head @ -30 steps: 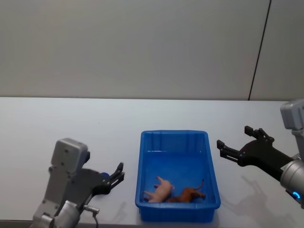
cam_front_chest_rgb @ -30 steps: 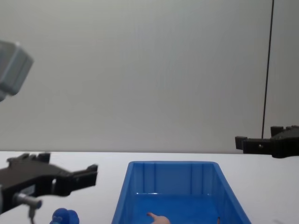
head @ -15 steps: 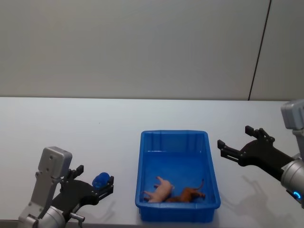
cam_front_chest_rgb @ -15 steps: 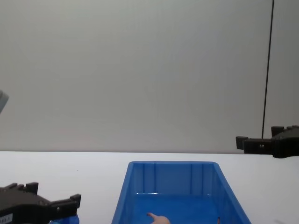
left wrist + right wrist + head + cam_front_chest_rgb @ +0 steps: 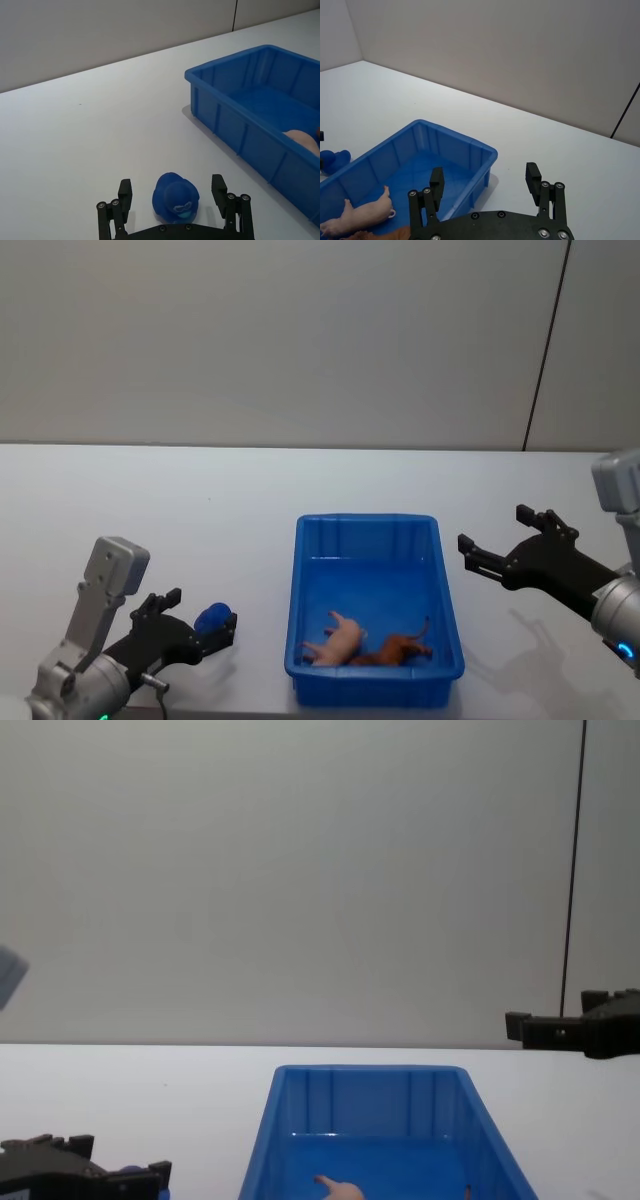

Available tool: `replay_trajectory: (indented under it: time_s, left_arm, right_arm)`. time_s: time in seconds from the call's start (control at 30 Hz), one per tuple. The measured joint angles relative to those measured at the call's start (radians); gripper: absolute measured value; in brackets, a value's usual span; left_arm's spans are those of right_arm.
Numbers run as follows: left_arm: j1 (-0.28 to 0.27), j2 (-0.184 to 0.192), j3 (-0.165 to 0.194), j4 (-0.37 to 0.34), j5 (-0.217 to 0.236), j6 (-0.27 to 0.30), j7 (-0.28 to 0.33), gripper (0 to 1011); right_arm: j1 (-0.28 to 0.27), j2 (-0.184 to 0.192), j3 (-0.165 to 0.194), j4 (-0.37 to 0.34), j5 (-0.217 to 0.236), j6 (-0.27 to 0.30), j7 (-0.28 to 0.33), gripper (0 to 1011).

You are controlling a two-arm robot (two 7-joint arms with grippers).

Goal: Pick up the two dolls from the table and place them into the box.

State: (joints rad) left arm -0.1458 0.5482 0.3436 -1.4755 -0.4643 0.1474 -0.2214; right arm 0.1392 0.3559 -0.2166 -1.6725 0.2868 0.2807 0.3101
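Note:
The bright blue doll (image 5: pixel 212 619) (image 5: pixel 175 196) lies on the white table (image 5: pixel 150 510), left of the blue box (image 5: pixel 366 519) (image 5: pixel 250 137). My left gripper (image 5: pixel 203 613) (image 5: pixel 172 187) is low over the table and open, one finger on each side of the blue doll, not touching it. The brown doll (image 5: pixel 395 648) lies inside the box at its near end. Right of the box, my right gripper (image 5: pixel 494 530) (image 5: pixel 484 173) hovers open and holds nothing.
A pink toy animal (image 5: pixel 338 640) (image 5: pixel 362 216) lies in the box beside the brown doll. The table's front edge runs close behind the left gripper. A grey wall stands behind the table.
My left arm has dropped and moved a little to the left, away from the box, so its open fingers now straddle the blue doll. The right arm and the toys in the box have not moved.

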Motion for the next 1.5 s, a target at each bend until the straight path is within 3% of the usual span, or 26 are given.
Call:
replay_trajectory:
  time_s: [0.53, 0.7, 1.07, 1.5]
  left_arm:
    - [-0.122, -0.05, 0.001, 0.171, 0.064, 0.047, -0.169, 999]
    - [-0.143, -0.06, 0.006, 0.197, 0.078, 0.069, -0.206, 890]
    - [-0.153, -0.064, 0.01, 0.201, 0.088, 0.101, -0.23, 578]
    - [-0.177, -0.058, 0.005, 0.13, 0.144, 0.129, -0.239, 484]
  right_arm:
    - [0.0, 0.0, 0.0, 0.0, 0.0, 0.0, 0.0, 1001]
    - [0.0, 0.0, 0.0, 0.0, 0.0, 0.0, 0.0, 1001]
    - [0.0, 0.0, 0.0, 0.0, 0.0, 0.0, 0.0, 1001]
    - [0.0, 0.0, 0.0, 0.0, 0.0, 0.0, 0.0, 1001]
